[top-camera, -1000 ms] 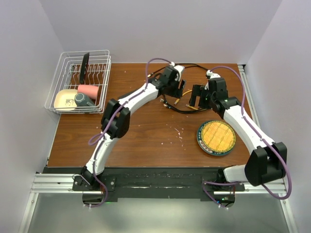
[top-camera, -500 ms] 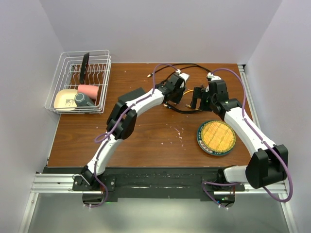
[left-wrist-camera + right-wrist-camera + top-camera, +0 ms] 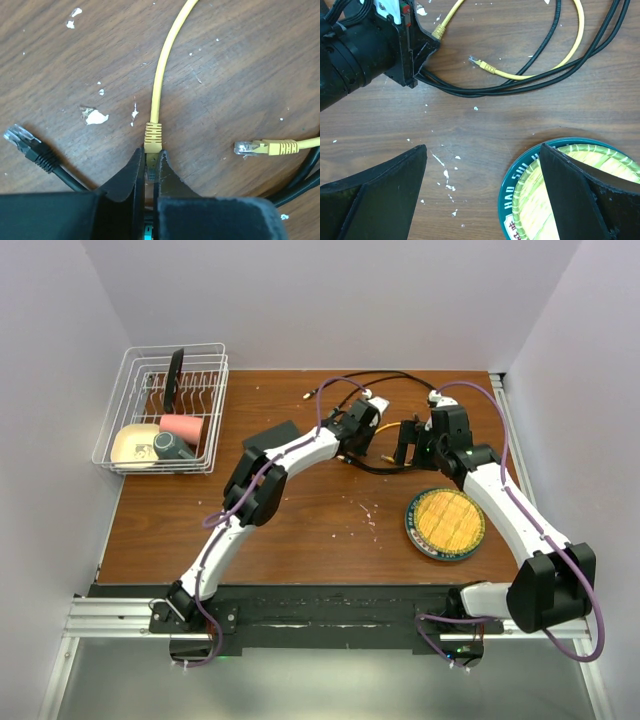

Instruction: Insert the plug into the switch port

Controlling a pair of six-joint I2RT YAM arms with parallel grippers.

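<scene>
Evidently the left pincer (image 3: pixel 151 155) has just clamped the yellow-booted cable plug (image 3: pixel 152 136); right pincer (image 3: pixel 482 149) gapes apart; insertion may proceed.

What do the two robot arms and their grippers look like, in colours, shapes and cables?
The left arm and right arm have white rounded links joined by chunky black joint housings. A purple cable loops loosely along each arm. The left gripper and right gripper are matte black, with flat, wedge-shaped fingers.
</scene>
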